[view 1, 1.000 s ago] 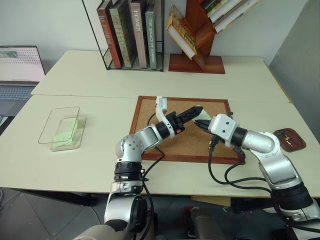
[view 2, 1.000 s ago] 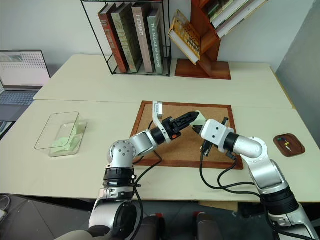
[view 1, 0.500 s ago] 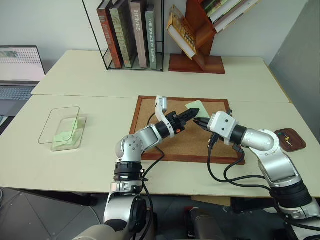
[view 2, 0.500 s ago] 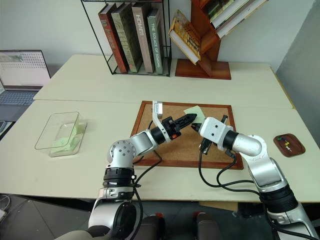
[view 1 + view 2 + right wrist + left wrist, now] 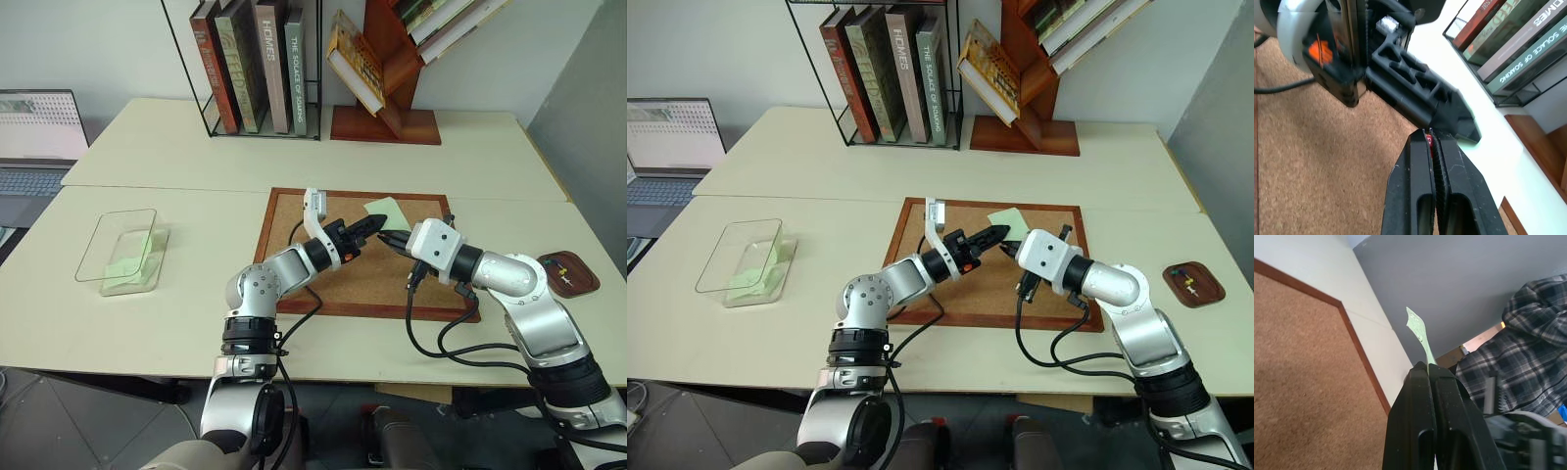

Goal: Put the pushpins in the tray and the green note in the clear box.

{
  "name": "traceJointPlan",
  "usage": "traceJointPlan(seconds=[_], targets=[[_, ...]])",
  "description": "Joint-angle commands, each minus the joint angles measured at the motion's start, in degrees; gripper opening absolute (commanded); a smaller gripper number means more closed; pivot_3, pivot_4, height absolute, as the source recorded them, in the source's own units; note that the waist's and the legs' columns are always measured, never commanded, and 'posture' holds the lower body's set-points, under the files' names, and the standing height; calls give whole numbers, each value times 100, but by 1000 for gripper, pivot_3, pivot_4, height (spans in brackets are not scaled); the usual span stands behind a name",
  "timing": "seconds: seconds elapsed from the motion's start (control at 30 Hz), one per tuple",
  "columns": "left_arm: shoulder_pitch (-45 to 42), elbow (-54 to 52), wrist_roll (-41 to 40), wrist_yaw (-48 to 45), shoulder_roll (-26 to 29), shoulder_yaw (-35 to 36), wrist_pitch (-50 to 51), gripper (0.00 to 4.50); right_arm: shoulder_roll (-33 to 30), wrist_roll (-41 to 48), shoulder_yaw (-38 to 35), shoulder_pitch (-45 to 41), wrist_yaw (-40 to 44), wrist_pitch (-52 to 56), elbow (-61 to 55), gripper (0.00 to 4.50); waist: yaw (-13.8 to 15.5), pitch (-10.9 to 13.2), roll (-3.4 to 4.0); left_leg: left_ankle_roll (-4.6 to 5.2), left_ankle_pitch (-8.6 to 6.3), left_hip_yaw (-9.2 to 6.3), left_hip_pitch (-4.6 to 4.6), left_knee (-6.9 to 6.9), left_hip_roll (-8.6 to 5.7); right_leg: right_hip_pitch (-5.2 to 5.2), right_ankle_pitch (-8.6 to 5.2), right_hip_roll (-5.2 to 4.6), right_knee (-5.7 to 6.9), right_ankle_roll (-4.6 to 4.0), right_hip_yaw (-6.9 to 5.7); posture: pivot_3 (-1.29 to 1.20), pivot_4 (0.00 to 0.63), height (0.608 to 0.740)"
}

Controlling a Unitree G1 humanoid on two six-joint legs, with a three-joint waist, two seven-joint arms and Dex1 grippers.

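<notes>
I see one corkboard [image 5: 364, 253] at the centre of the frame, both arms meeting over its upper half. One clear box [image 5: 120, 251] sits at the left middle, its long axis running up and slightly right, with a pale green slip already lying inside. One tray [image 5: 566, 273] lies at the right edge, holding a few pushpins [image 5: 559, 266] whose number I can't count.

The green note [image 5: 385, 211] sits near the board's top edge, its long axis slanting up and left. My left gripper [image 5: 377, 221] is clamped on its lower corner; the left wrist view shows the paper [image 5: 1419, 331] edge-on, rising from between the closed fingers, which the head views don't resolve. That view also catches a person's plaid sleeve [image 5: 1518, 362] at the right.

My right gripper [image 5: 385, 238] is closed just beside the left one. The right wrist view shows a speck of red [image 5: 1428, 141] pinched at its fingertips, probably a pushpin head.
</notes>
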Motion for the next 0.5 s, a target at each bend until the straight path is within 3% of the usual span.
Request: traceJointPlan(seconds=[0.03, 0.33, 0.5], targets=[[-21, 79, 73, -29, -35, -96, -122, 10, -112, 293, -381, 90, 39, -99, -629, 0, 0, 0, 0, 0, 0, 0, 0, 0, 0, 0, 0, 0, 0, 0, 0, 0, 150, 740], [7, 28, 119, 46, -52, -93, -209, 10, -175, 853, -1028, 317, -185, 729, -1159, 0, 1, -1, -1, 0, 0, 0, 4, 2, 1, 1, 0, 0, 7, 0, 0, 0, 150, 740], [310, -958, 231, -196, 258, -487, -278, 10, -340, 1062, -2072, 995, -613, 1671, -894, 0, 13, -1, -1, 0, 0, 0, 1, 2, -2, 2, 0, -6, 4, -1, 3, 0, 150, 740]])
